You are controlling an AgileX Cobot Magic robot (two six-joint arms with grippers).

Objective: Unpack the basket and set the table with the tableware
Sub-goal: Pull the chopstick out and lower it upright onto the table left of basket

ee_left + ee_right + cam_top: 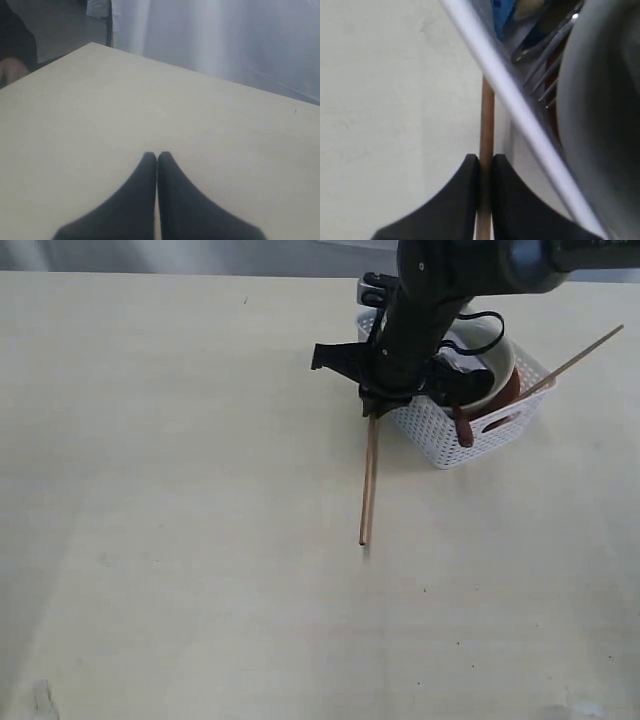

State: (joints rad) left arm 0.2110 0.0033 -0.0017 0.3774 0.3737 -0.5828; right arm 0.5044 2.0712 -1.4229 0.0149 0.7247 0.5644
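My right gripper [372, 408] is shut on one wooden chopstick [367, 485], just left of the white basket [470, 440]. The stick slants down from the jaws toward the table [180, 490]; whether its tip touches I cannot tell. In the right wrist view the black fingertips [472, 167] pinch the chopstick [487, 112] beside the basket rim [485, 57]. The second chopstick [585, 355] juts out of the basket's right side. Inside are the cream bowl [500, 358], the brown plate [508, 392], the reddish spoon [462, 428] and fork tines [545, 80]. My left gripper [157, 156] is shut and empty over bare tabletop [100, 110].
A blue bag [501, 12] shows inside the basket in the right wrist view. A steel cup rim [368, 286] peeks out behind my right arm. White curtains [225, 35] hang beyond the table's far edge.
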